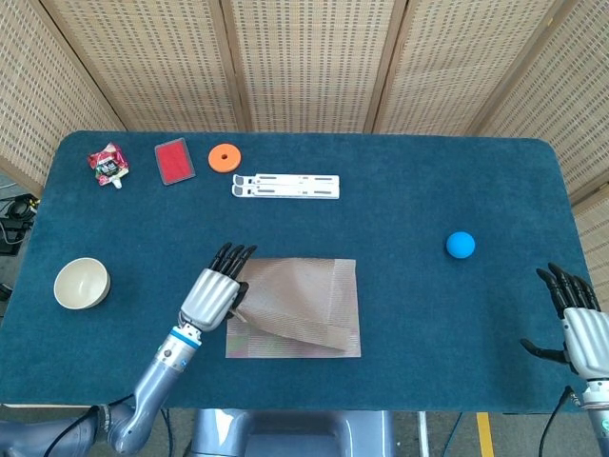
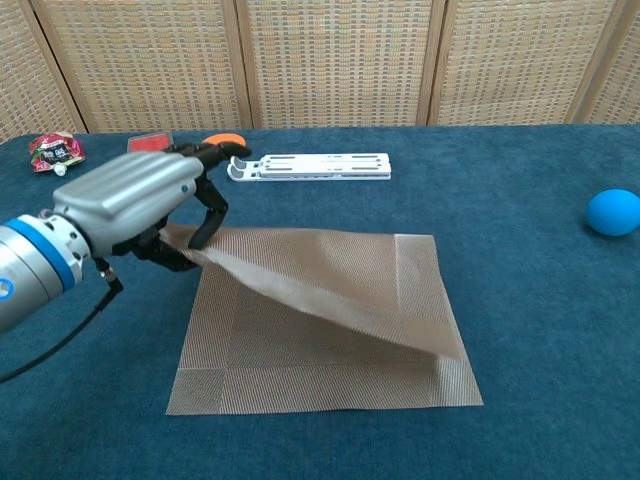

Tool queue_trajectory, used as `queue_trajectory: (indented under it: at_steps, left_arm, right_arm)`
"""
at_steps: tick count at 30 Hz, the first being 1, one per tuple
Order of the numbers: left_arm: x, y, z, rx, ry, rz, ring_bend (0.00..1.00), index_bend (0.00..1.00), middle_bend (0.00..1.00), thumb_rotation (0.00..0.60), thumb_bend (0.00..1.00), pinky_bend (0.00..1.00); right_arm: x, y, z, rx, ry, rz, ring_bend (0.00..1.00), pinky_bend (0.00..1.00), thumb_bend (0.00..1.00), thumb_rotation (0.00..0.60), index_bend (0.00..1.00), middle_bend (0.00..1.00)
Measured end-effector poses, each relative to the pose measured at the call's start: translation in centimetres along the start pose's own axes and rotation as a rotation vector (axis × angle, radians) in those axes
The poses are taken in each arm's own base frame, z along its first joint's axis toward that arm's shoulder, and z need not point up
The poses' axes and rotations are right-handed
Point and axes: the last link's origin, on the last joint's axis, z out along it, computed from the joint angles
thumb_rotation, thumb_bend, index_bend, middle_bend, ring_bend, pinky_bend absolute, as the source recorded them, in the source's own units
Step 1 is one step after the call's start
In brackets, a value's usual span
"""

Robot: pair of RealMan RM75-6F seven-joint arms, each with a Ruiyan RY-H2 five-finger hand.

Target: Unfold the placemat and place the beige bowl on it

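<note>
The brown woven placemat [image 1: 303, 309] [image 2: 330, 330] lies at the table's front middle. Its top layer is lifted off the bottom layer at the left. My left hand [image 1: 215, 293] [image 2: 135, 205] pinches the raised left corner of that layer above the table. The beige bowl [image 1: 81, 283] stands upright near the left edge, well left of the mat, and does not show in the chest view. My right hand [image 1: 576, 319] hovers with fingers spread at the table's front right corner, holding nothing.
A blue ball [image 1: 461, 245] [image 2: 612, 212] lies right of the mat. Along the far side are a white folding stand [image 1: 285, 186], an orange ring [image 1: 225, 157], a red card [image 1: 174, 160] and a red snack packet [image 1: 108, 164].
</note>
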Motion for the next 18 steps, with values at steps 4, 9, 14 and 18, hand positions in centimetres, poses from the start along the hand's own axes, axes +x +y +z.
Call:
queue_trajectory:
  at_steps: [4, 9, 14, 18]
  left_arm:
    - [1.3, -0.7, 1.3, 0.013, 0.012, -0.009, 0.0, 0.7, 0.0, 0.6, 0.49, 0.0]
    - [2.1, -1.2, 3.3, 0.025, -0.012, -0.03, 0.0, 0.64, 0.0, 0.6, 0.49, 0.0]
    - [2.6, -1.7, 6.0, 0.06, -0.035, -0.049, 0.0, 0.65, 0.0, 0.6, 0.5, 0.0]
    - [2.6, -2.3, 8.4, 0.125, -0.061, -0.096, 0.0, 0.65, 0.0, 0.6, 0.51, 0.0]
  right_arm:
    - [-0.2, 0.2, 0.2, -0.012, -0.005, -0.009, 0.0, 0.0, 0.06, 0.6, 0.01, 0.0]
    - [-0.3, 0.4, 0.5, -0.023, -0.01, -0.016, 0.0, 0.0, 0.06, 0.6, 0.01, 0.0]
    - [-0.4, 0.8, 0.8, -0.046, -0.011, -0.023, 0.0, 0.0, 0.06, 0.6, 0.01, 0.0]
    - [-0.4, 1.0, 1.0, -0.059, -0.007, -0.031, 0.0, 0.0, 0.06, 0.6, 0.01, 0.0]
